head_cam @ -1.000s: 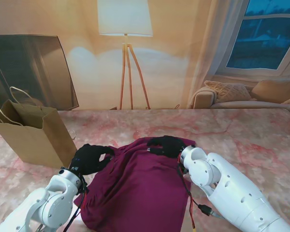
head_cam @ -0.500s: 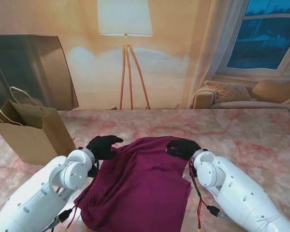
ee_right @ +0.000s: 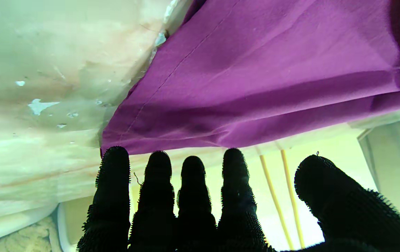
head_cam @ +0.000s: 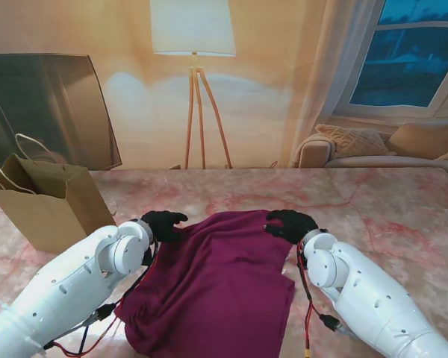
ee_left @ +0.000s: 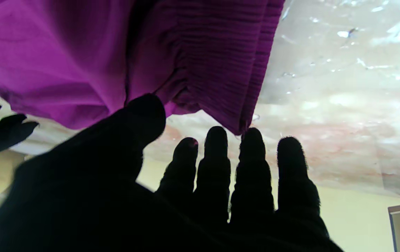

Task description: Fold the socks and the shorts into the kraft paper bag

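The maroon shorts (head_cam: 216, 283) lie spread on the marble table, their far edge between my two black-gloved hands. My left hand (head_cam: 163, 222) rests at the far left corner, fingers (ee_left: 252, 168) straight, thumb tip touching the ribbed waistband (ee_left: 220, 63). My right hand (head_cam: 290, 224) sits at the far right corner, its fingers (ee_right: 193, 189) stretched out just past the cloth's hem (ee_right: 255, 87). Neither hand pinches the fabric. The kraft paper bag (head_cam: 56, 212) stands upright and open-topped at the far left. No socks show in any view.
The pink marble table (head_cam: 388, 216) stretches to the right and beyond the shorts. Red and black cables (head_cam: 308, 313) hang from my right forearm beside the cloth. A floor lamp (head_cam: 194, 89) and a sofa (head_cam: 373, 145) stand past the table's far edge.
My left hand slid away from me and my right hand outward along the shorts' far edge, the right farther. The cloth now lies wider and flatter between them.
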Available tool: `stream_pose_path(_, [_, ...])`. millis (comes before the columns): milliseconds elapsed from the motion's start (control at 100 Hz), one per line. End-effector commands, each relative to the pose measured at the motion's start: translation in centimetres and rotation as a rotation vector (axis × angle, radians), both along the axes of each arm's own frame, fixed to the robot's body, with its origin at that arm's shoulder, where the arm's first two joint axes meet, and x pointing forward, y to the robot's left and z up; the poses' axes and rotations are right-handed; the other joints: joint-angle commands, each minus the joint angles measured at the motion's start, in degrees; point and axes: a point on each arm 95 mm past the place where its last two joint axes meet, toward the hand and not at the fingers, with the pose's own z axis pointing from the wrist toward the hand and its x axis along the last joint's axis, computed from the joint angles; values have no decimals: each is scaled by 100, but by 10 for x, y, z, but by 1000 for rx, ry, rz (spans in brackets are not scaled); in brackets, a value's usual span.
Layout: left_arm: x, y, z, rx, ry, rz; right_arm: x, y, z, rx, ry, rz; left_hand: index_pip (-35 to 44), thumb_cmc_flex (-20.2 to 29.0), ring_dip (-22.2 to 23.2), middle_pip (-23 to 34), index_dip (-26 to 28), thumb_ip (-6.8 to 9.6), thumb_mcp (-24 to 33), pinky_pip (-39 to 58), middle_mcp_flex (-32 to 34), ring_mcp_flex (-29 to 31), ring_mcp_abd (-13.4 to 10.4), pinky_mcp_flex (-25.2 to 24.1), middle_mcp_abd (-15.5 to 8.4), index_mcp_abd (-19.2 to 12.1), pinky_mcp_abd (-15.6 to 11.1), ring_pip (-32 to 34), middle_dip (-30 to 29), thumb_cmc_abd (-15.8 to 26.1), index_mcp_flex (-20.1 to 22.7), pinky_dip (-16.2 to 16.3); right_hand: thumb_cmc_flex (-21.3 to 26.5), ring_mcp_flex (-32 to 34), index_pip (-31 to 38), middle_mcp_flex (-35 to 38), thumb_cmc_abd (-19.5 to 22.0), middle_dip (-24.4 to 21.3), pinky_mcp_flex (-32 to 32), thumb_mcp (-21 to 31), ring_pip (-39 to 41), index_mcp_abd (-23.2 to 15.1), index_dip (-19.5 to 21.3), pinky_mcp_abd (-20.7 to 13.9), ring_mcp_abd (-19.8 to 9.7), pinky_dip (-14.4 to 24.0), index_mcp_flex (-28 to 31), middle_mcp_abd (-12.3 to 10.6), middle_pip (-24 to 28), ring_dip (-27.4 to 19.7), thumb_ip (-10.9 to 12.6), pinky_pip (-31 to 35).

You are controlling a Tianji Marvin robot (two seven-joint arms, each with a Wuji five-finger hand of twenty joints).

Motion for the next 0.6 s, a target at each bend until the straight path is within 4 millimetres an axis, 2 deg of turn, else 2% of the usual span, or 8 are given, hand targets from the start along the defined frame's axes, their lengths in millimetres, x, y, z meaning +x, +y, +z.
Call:
stream_pose_path(0, [5, 1, 0, 3, 7, -3, 3, -1, 2, -17, -5, 3, -11, -78, 139, 123, -55, -103, 52, 158, 184, 45, 116, -27, 50, 117, 70, 148, 162, -44, -149, 141, 3, -66, -76, -225, 47, -6, -18, 39, 96, 6, 70, 46, 101, 277, -180, 55, 18, -22, -253, -42])
stream_pose_path(150, [12, 1, -7, 55, 15, -11, 5, -1, 4, -5, -6, -2, -40, -293, 246, 375, -73, -118, 60, 133, 339, -73, 127, -140, -71, 121, 70, 135, 619, -31, -192, 147, 13, 236, -317, -407, 122, 28, 45, -64, 410, 249, 19, 51, 220, 438, -714, 144, 139, 272, -240, 106])
stream_pose_path(240, [15, 3, -14, 97, 9, -5, 5, 0, 1, 14, -10, -23, -36, -526, 367, 928, -77, -87, 143, 111, 619, -34, 170, -178, -224, 153, 103, 246, 1303, -85, -169, 163, 60, 429, -608, -589, 132, 169, 70, -125, 1005, 607, 23, 74, 306, 734, -1253, 212, 499, 954, -212, 334])
stream_pose_path(330, [17, 6, -20, 108, 6, 9, 6, 0, -3, 8, -4, -32, 65, -621, 880, 1774, -24, -94, 277, 147, 787, 58, 195, -202, -467, 65, 155, 711, 2408, -181, -42, 163, 78, 276, -1535, -781, 106, 276, 30, -156, 1376, 857, -13, 42, 275, 951, -1286, 210, 837, 1369, -206, 344])
stream_pose_path(360, [18, 6, -21, 104, 0, 19, 7, 0, -4, 0, -3, -35, 195, -667, 1154, 2102, 45, -103, 349, 205, 937, 153, 205, -180, -483, -7, 196, 944, 2822, -250, 111, 187, 79, 211, -2311, -847, 86, 316, 27, -144, 1593, 949, 543, 27, 266, 1074, -1136, 219, 988, 1527, -203, 353])
stream_pose_path(460, [18, 7, -23, 103, -7, 30, 10, -1, -6, -10, 10, -53, 1255, -554, 1898, 2600, 639, -341, 203, 351, 1483, 381, 229, -106, -657, -624, 323, 1394, 4597, -405, 970, 230, 89, -76, -2508, -1039, 40, 417, -47, -119, 1992, 1099, 578, -3, 235, 1143, -1114, 243, 1211, 1736, -205, 394])
stream_pose_path(510, [18, 7, -23, 104, -10, 26, 11, 0, -7, -9, 19, -70, 2075, -673, 2188, 2701, 1084, -248, 237, 367, 1535, 368, 267, -128, -653, -1008, 378, 1560, 4758, -409, 1586, 252, 151, -692, -2614, -1393, -70, 463, -270, -62, 2377, 1211, -686, -119, 142, 1354, -1013, 234, 1332, 1966, -221, 376])
stream_pose_path(590, [17, 8, -24, 99, -20, 26, 14, 0, -8, -36, 10, -92, 3156, -311, 2363, 2558, 1544, -579, -336, 344, 1394, 291, 291, -162, -569, -1590, 394, 1516, 4390, -621, 1764, 277, 166, -1458, -2688, -1452, -219, 601, -654, 60, 2847, 1346, -2027, -265, 34, 1582, -913, 225, 1081, 2212, -240, 232])
